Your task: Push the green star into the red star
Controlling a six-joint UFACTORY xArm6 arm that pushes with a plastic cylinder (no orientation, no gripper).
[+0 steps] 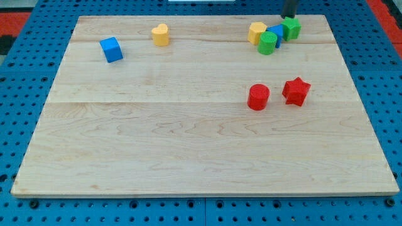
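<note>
My tip [289, 17] comes down from the view's top edge as a dark rod and ends just behind the green star [291, 28], at or very close to its far side; the rod carries no claw, so there is nothing to spread or press together. The green star sits near the wooden board's [188, 157] top edge, toward the view's right, at the right end of a tight cluster: a blue block [276, 32] touches its left side, a green cylinder [267, 44] sits just in front of that, and a yellow block [256, 32] closes the cluster on the left. The red star [296, 91] lies well below the green star, roughly mid-board on the right, with a red cylinder [258, 97] just beside it on the left but apart from it. Between the two stars the wood is bare — an open lane running down the view. A blue cube [111, 49] and a yellow heart-like block [161, 34] stand far off at the upper left. The lower half of the board holds no blocks, and the board lies on a blue perforated table [19, 125].
</note>
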